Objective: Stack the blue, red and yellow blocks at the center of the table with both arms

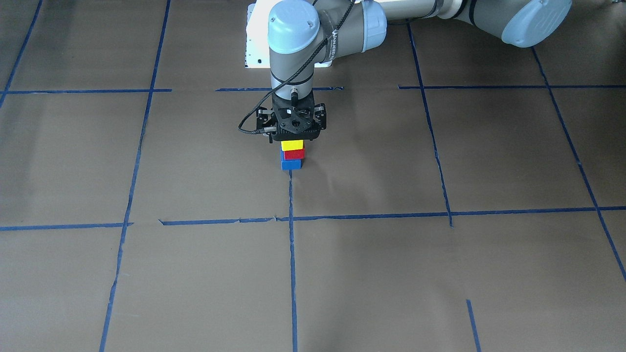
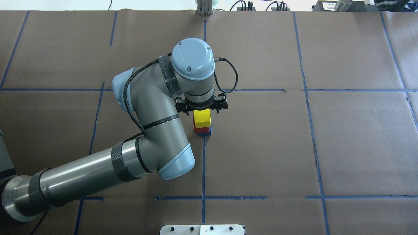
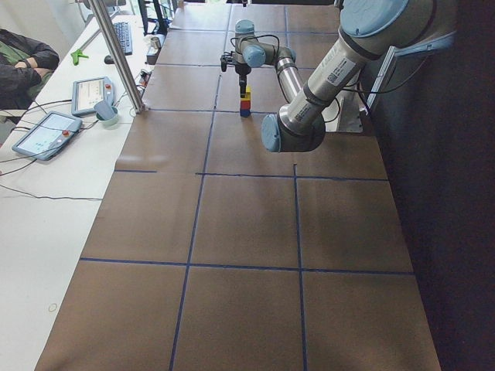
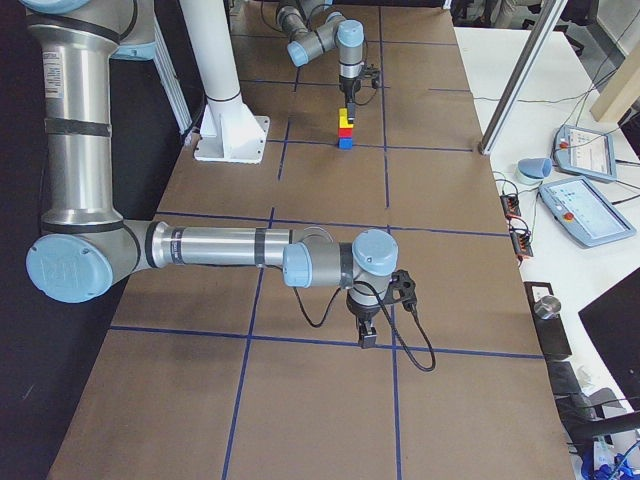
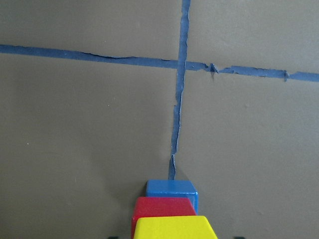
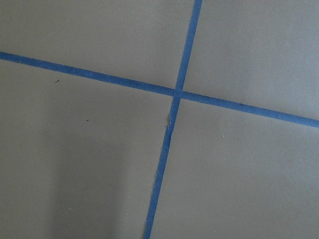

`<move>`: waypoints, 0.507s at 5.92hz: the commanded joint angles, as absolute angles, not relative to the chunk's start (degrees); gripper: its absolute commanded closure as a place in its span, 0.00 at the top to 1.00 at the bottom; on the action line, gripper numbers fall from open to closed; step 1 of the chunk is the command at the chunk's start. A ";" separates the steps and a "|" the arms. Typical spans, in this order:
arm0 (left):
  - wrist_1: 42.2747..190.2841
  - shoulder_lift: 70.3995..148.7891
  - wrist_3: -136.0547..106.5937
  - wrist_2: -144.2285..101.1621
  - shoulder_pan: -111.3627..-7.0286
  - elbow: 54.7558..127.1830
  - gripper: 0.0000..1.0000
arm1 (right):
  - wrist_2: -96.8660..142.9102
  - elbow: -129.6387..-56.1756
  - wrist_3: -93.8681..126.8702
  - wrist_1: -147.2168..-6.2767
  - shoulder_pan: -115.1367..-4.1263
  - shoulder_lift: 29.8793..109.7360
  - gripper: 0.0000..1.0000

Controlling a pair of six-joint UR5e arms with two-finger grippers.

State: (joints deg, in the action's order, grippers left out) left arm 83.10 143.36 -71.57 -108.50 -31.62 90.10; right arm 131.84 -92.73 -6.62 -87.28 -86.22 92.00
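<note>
A stack stands at the table's middle on a tape line: blue block (image 1: 291, 164) at the bottom, red block (image 1: 294, 154) on it, yellow block (image 1: 292, 144) on top. It also shows in the overhead view (image 2: 202, 118) and at the lower edge of the left wrist view (image 5: 174, 226). My left gripper (image 1: 292, 138) hangs straight above the yellow block, jaws spread wider than the block, holding nothing. My right gripper (image 4: 367, 338) is far from the stack, low over bare table at a tape crossing; I cannot tell whether it is open or shut.
Brown paper with blue tape lines (image 1: 292, 254) covers the table. A white base plate (image 1: 257, 44) sits at the robot's side. A side bench holds tablets (image 4: 584, 212) and cables. An operator (image 3: 23, 66) sits beyond the left end.
</note>
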 commanded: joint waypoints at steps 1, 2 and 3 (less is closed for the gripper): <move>80.09 142.83 -66.91 -115.16 -37.75 94.99 1.00 | 131.84 -92.72 -6.68 -87.28 -86.22 92.02 1.00; 78.76 136.56 -57.31 -121.05 -42.67 100.40 1.00 | 131.84 -92.72 -6.68 -87.28 -86.22 92.02 1.00; 78.75 127.79 -44.95 -124.94 -48.20 105.51 1.00 | 131.92 -92.81 -6.77 -87.28 -86.22 92.11 1.00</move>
